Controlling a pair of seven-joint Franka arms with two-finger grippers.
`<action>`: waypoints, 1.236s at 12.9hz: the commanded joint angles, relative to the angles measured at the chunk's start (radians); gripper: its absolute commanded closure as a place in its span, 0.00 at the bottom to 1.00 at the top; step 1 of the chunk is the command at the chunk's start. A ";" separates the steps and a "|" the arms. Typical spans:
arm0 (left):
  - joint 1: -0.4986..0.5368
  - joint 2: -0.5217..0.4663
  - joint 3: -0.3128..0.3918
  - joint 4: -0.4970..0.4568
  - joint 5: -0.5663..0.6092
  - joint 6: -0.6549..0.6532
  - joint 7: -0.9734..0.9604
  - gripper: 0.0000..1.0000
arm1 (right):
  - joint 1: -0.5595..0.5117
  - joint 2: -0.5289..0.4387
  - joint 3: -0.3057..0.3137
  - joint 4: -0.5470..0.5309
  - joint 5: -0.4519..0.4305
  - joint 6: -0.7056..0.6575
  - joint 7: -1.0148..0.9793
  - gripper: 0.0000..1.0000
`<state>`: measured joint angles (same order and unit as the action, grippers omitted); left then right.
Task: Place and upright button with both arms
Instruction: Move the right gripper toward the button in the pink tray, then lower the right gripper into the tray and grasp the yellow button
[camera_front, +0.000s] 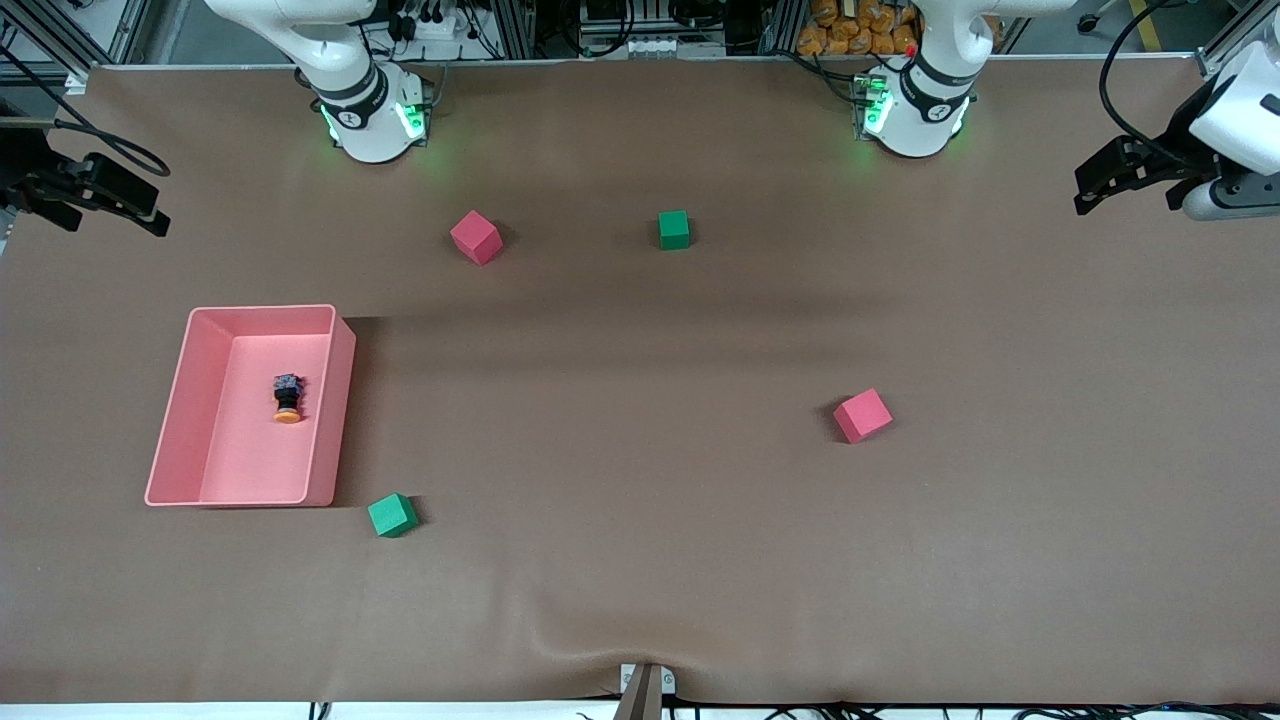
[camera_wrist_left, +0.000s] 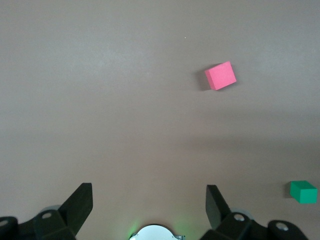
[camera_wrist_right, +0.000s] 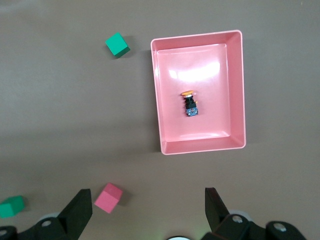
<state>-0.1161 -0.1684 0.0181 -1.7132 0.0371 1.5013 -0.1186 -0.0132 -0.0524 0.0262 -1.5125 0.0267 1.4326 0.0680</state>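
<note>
**Button lies on its side in the tray**

The button (camera_front: 288, 398) is seen lying flat in the pink tray (camera_front: 178, 400), at the right arm's end of the table. The right gripper (camera_front: 105, 195), spread wide and empty, is much closer to it. The left gripper (camera_front: 1125, 175), also spread and empty, waits well apart.

The brown table cover (camera_front: 640, 560) looks matt and cloth-like, with a wrinkle at its near edge. The pink tray (camera_wrist_right: 236, 90) looks like smooth plastic, its floor glossy.
</note>
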 joint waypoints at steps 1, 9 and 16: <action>0.001 0.017 -0.045 0.055 0.004 -0.045 -0.013 0.00 | -0.008 -0.021 0.006 -0.014 -0.027 0.003 -0.045 0.00; 0.019 0.049 -0.021 0.138 -0.009 -0.131 0.011 0.00 | -0.013 0.092 -0.023 0.011 -0.030 -0.001 -0.043 0.00; 0.013 0.061 -0.023 0.135 -0.013 -0.110 0.004 0.00 | -0.056 0.331 -0.066 -0.164 -0.009 0.286 -0.119 0.00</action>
<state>-0.1031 -0.1183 -0.0026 -1.6027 0.0349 1.3981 -0.1163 -0.0360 0.2640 -0.0447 -1.5902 0.0008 1.6377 -0.0247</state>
